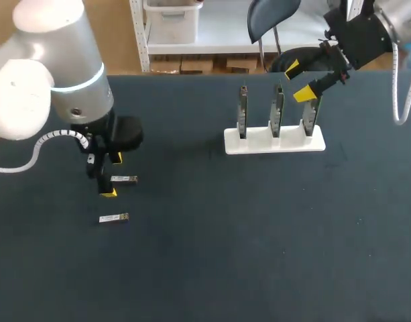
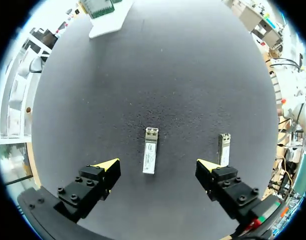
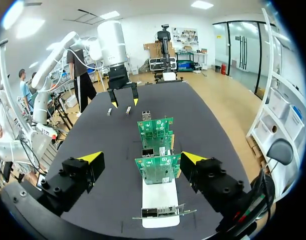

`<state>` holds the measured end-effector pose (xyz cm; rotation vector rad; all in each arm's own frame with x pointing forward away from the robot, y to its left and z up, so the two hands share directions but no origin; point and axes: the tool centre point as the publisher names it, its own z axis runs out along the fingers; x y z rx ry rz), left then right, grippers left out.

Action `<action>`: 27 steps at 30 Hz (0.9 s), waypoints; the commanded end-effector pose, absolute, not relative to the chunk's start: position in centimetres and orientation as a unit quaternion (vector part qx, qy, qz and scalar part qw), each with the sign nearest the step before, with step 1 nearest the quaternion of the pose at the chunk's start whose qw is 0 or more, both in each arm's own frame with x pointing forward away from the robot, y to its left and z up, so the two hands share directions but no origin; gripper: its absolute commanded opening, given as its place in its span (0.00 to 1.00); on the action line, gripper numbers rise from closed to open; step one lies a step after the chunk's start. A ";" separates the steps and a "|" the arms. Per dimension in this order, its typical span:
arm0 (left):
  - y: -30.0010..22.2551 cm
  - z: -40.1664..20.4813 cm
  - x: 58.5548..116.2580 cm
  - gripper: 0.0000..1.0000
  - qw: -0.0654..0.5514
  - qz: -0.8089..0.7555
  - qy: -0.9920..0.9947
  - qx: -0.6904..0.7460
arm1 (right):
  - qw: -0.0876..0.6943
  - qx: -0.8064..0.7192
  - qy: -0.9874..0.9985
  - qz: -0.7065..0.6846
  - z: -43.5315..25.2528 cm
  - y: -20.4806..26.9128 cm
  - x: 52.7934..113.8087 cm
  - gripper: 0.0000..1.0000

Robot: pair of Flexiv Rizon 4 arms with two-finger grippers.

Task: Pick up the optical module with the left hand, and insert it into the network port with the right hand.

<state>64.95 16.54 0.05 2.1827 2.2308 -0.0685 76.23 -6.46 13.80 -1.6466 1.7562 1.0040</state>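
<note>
The left gripper (image 1: pixel 112 176) sits well apart from the white stand (image 1: pixel 274 142), fingers spread wide. The optical module (image 2: pixel 150 150) lies flat on the table (image 1: pixel 259 235) between them, touching neither. A second module (image 2: pixel 223 148) lies just outside one finger. The right gripper (image 1: pixel 298 81) hangs over the stand's three upright boards (image 3: pixel 157 167), fingers wide, holding nothing.

Head view high over table (image 1: pixel 192 268), left wrist close above it, right wrist looking across
</note>
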 end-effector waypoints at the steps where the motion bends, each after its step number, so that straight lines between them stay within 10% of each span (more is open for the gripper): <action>1: 16.4 -0.4 65.3 1.00 0.003 -0.020 0.717 0.697 | 0.265 -0.608 0.650 0.370 13.8 -6.5 76.0 1.00; 26: 16.3 -1.7 64.9 1.00 -0.010 -0.013 0.730 0.683 | 0.265 -0.608 0.650 0.370 13.8 -6.5 76.0 1.00; 27: 16.3 -1.8 64.8 0.78 -0.013 -0.011 0.728 0.685 | 0.265 -0.608 0.650 0.370 13.8 -6.5 76.0 1.00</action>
